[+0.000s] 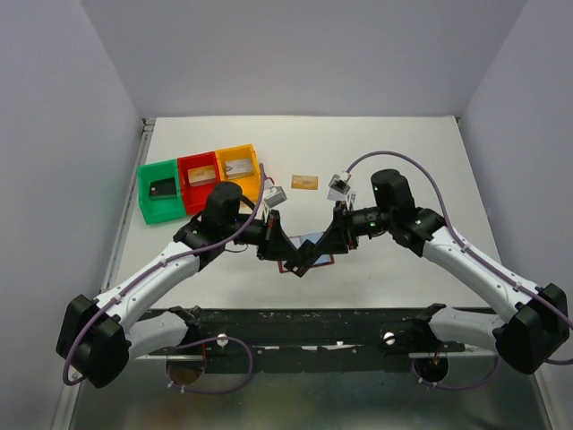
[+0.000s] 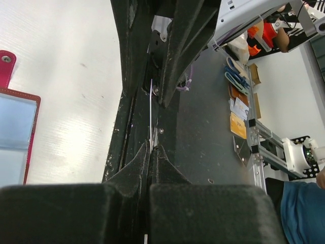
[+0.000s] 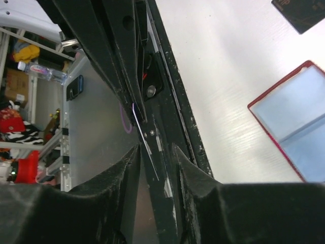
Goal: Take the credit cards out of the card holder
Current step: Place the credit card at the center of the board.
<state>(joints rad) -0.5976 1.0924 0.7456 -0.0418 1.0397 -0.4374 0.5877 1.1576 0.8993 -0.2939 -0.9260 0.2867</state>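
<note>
Left claw [image 2: 151,148] clamped on card [image 2: 151,112], edge-on above holder [image 2: 15,127]; right claw [image 3: 155,150] apart, straddling it. Likely light, stiff, slick: best pinched across flat faces.

Green tray [image 1: 148,202], red tray [image 1: 186,193], yellow tray [image 1: 253,160] sitting side by side, walls touching, at left rear of white table [image 1: 403,143]

Card holder [image 1: 310,240] mostly hidden under left gripper [image 1: 291,262] and right gripper [image 1: 310,258]; edge-on card [image 2: 151,109] colour unreadable; black card [image 3: 299,12] cropped.
</note>
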